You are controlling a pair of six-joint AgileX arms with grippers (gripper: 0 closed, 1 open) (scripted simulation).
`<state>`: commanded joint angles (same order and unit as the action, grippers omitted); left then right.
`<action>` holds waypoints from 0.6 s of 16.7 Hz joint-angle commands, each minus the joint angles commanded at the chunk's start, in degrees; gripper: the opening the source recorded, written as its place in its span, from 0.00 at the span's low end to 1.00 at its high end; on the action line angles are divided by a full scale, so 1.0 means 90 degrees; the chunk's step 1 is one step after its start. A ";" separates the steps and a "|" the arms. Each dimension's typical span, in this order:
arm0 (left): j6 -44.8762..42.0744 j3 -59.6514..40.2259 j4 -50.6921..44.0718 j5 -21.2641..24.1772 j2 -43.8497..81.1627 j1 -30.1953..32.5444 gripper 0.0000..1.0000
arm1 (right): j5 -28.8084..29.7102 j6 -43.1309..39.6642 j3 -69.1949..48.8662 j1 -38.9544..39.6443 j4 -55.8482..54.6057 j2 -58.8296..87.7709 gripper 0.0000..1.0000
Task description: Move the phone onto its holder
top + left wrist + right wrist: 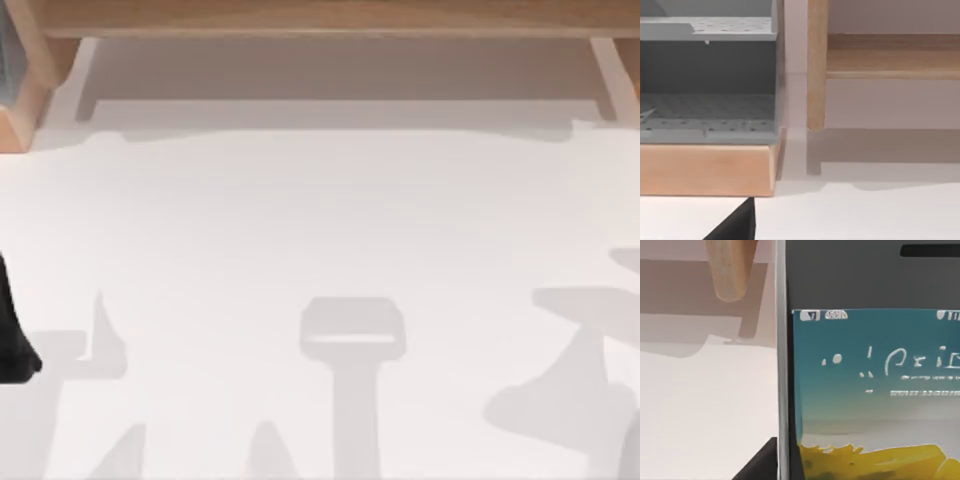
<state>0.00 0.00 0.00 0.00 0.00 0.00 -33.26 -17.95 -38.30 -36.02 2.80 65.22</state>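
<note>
Close up in the right wrist view, the phone [870, 390] stands upright with its lit screen facing the camera, teal sky over yellow, silver edge showing. A dark corner [760, 462] sits low beside it; whether the right gripper's fingers hold it, I cannot tell. On the white table [320, 220], a dark shape [12, 335] pokes in at 9 o'clock. The left wrist view shows a grey rack [707, 80] on a wooden base [705, 170] and a wooden leg [816, 65].

Glossy-screened phone [870, 390], matt white table [320, 220]
</note>
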 joint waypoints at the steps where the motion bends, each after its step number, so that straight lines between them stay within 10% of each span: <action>1: 0.0000 0.0000 0.0000 0.0000 0.0000 0.0000 1.00 | 0.0000 0.0000 0.0000 0.0000 0.0000 0.0000 0.00; 10: 0.0000 0.0000 0.0000 0.0000 0.0000 0.0000 1.00 | 0.0473 0.0340 -0.0175 0.0562 -0.1097 0.1112 0.00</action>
<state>0.00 0.00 0.00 0.00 0.00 0.00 -29.01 -14.89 -39.87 -30.96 -7.07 75.24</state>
